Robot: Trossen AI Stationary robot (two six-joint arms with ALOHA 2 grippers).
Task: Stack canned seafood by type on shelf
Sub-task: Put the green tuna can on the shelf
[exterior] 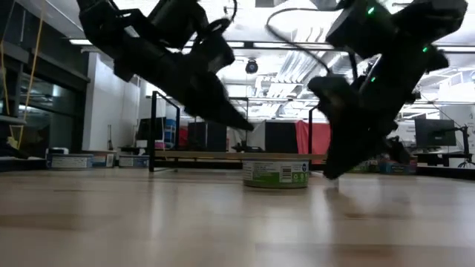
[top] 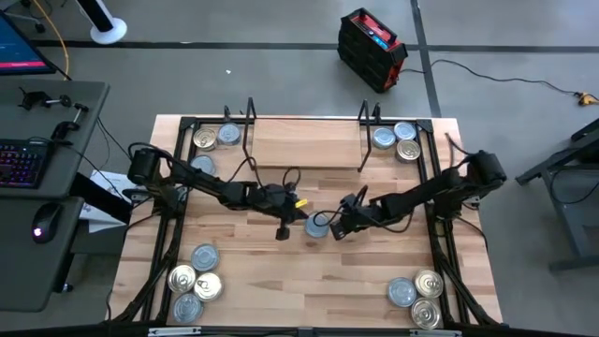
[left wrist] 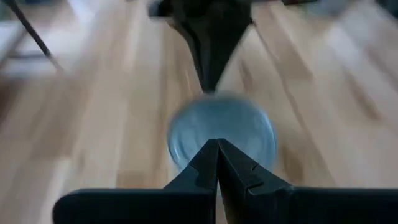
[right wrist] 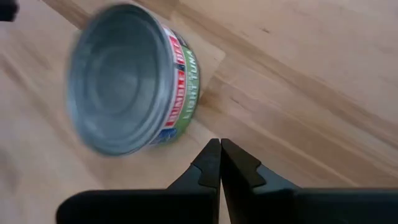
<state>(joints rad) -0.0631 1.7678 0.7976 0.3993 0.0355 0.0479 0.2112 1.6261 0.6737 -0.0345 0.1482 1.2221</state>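
A silver-lidded tin [top: 317,225] sits mid-table, apart from the shelf [top: 304,142]; left gripper [top: 282,231] and right gripper [top: 339,227] flank it, both pinched together, empty; probably one must spread its fingers before grasping squarely.

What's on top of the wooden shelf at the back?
Nothing shows on the shelf; its board looks bare from above. The tins sit beside it: gold and silver ones left and right on the table.
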